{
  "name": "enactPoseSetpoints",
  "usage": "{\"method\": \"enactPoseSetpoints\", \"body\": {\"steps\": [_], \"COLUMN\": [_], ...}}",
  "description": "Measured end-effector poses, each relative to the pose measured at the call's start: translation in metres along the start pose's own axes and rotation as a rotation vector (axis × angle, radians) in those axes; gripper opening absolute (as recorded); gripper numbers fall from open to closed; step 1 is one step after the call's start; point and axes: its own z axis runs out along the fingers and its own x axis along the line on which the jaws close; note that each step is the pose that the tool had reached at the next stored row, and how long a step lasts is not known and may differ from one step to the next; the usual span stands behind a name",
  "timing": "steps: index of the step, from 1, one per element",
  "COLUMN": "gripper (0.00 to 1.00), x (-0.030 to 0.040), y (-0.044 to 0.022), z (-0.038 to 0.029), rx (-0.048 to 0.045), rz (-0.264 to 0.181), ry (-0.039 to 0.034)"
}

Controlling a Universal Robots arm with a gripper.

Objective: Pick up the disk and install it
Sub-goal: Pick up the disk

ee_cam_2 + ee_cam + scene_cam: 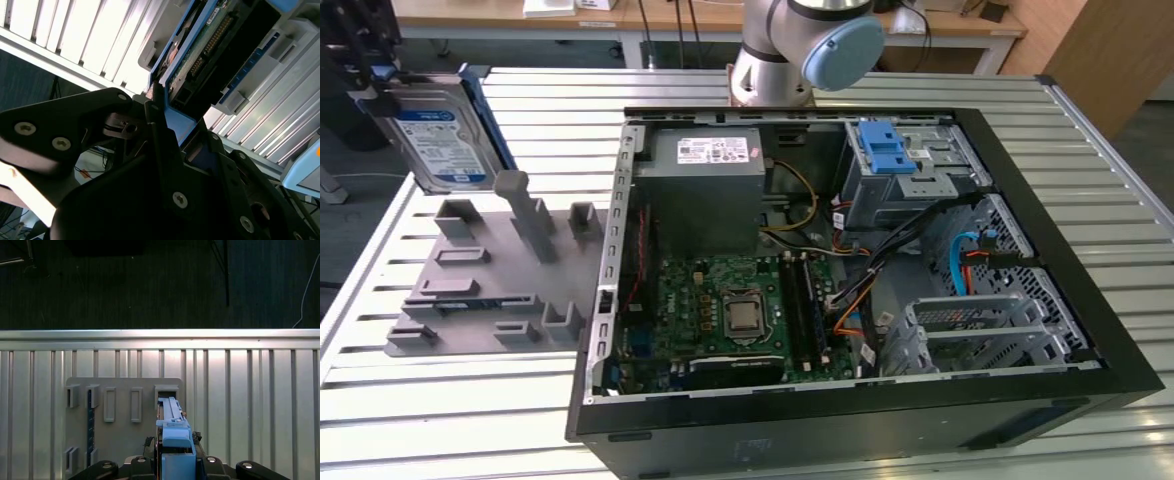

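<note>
Across the slatted metal worktop (pixel 454 400), three items are noted, largest first.

1. An open black computer case (pixel 854 432) lies on its side towards the exterior view's right. Its silver drive cage with a blue latch (pixel 901 160) sits at the far end, well apart from the disk.

2. A grey slotted holder (pixel 467 300) lies flat just beside the case, on the exterior view's left.

3. The disk (pixel 443 140) is held upright at the far left of the exterior view, label face outward, over the far end of the holder. It appears to hang clear of the holder. In the first wrist view its blue frame lines up above one of the holder's slots.

4. The claw (pixel 159 100) is closed on the blue plastic frame at one end of the disk, as seen in the second wrist view, with the jaws pinching across the thin dimension.

Handling assessment:
- The disk looks rigid and dense for its size, so it will not flex.
- Because it is gripped at one end, its weight hangs off the hold and may lever against the jaws.
- The plastic frame looks smooth and could slip under a light pinch.
- The underside shows a bare circuit board and connector pins, both judged fragile and sensitive to knocks.
- The frame edges are the proper place to hold it, not the board or the label face.
</note>
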Motion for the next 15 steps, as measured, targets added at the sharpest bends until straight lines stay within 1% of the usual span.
{"method": "enactPoseSetpoints", "body": {"steps": [15], "gripper": [0.36], "x": [0.0000], "y": [0.0001], "z": [-0.0043], "rx": [0.0001], "rz": [0.000], "ry": [0.0000]}}
